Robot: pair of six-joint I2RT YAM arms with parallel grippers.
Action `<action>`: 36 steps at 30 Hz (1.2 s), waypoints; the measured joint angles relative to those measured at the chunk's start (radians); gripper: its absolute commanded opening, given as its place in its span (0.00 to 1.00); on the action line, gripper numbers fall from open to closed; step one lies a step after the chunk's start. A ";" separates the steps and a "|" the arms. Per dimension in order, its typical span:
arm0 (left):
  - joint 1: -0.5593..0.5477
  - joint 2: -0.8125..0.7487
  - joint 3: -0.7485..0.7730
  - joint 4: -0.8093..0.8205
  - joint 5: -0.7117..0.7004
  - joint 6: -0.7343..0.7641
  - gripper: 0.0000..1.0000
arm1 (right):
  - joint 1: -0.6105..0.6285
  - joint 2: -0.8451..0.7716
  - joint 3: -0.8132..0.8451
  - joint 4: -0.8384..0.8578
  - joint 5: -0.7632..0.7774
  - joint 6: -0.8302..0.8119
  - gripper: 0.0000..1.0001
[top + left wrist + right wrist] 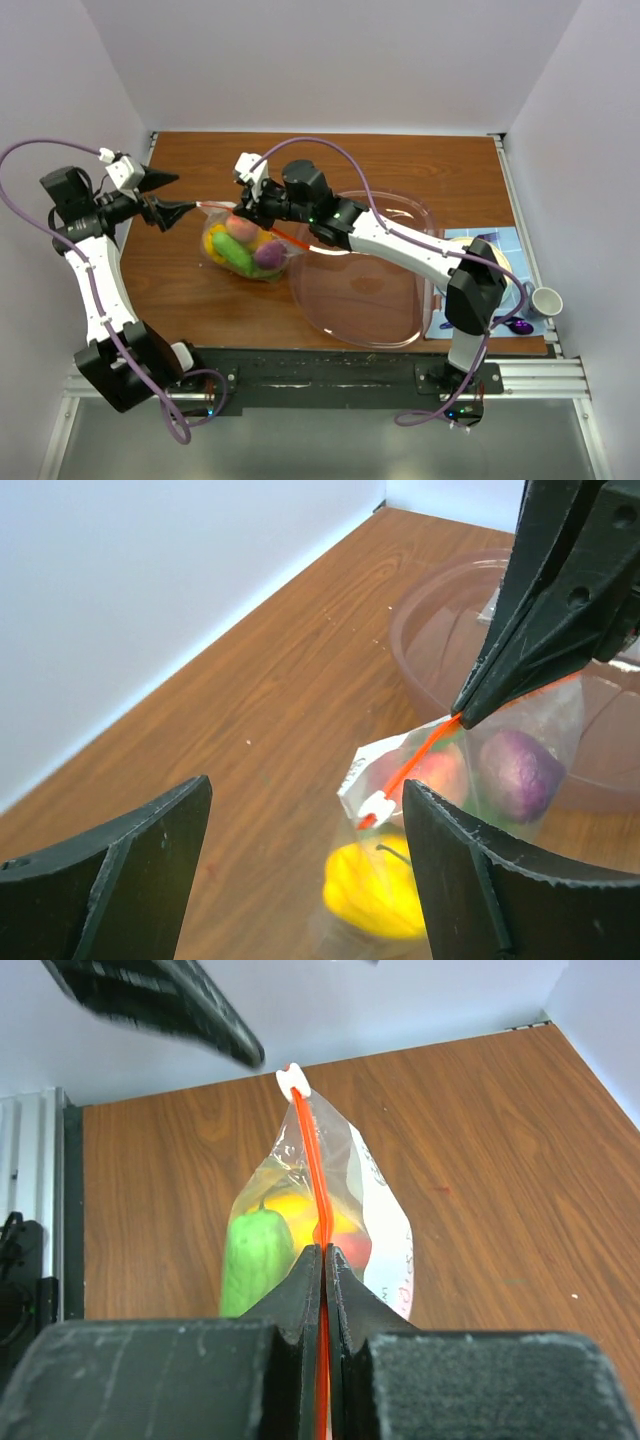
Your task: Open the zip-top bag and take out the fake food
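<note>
The zip-top bag [245, 247] hangs above the wooden table, clear, with a red-orange zip strip [312, 1170] along its top. Inside is the fake food: a yellow piece [375, 890], a purple one [520, 775], a green one [255, 1260] and a pink-red one. My right gripper [262, 215] is shut on the zip strip partway along, nearer its left end. My left gripper [186, 193] is open at the strip's left end. The white slider [378, 805] lies just ahead of its open jaws, nearer the right finger [480, 880], and is not gripped.
A large clear pinkish bowl [370, 290] lies right of the bag, under my right arm. A blue mat [500, 245] and a white cup [546, 300] are at the far right. White walls close in the table on three sides.
</note>
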 measured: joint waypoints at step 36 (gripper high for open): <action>-0.079 0.094 0.010 -0.167 0.021 0.285 0.81 | -0.087 0.003 0.043 0.047 -0.300 0.206 0.00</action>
